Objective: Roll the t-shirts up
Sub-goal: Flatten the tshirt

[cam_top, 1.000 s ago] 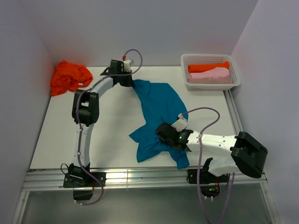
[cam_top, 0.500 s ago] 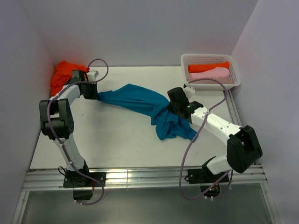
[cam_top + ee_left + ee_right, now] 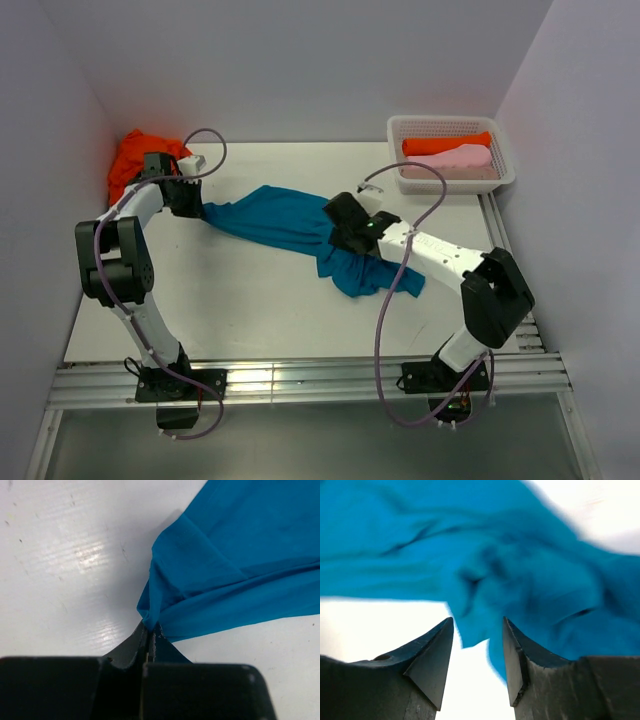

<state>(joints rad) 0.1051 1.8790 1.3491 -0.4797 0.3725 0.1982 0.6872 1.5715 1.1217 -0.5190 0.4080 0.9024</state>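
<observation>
Left gripper (image 3: 197, 208) is clamped hard on the teal t-shirt (image 3: 285, 222), and the left wrist view confirms it: the two fingers meet with a bunched corner of the cloth (image 3: 235, 565) nipped between them right at the tips (image 3: 150, 636), the rest fanning up and right over the white table (image 3: 250, 300). From above, the shirt runs as a long rumpled band from that pinch at far left across the middle of the table, ending in a crumpled heap under and just in front of the right gripper (image 3: 338, 232). That one is released: the right wrist view has its jaws spread (image 3: 477, 624), a bare gap between them, with the blurred teal fabric (image 3: 520, 570) just past the fingertips and nothing gripped. Over in the far-left corner, a crumpled orange-red t-shirt (image 3: 135, 160) sits right behind the left arm. Far right, the white mesh basket (image 3: 455, 184) holds an orange-red roll (image 3: 445, 145) and a pale pink roll (image 3: 450, 160) side by side.
</observation>
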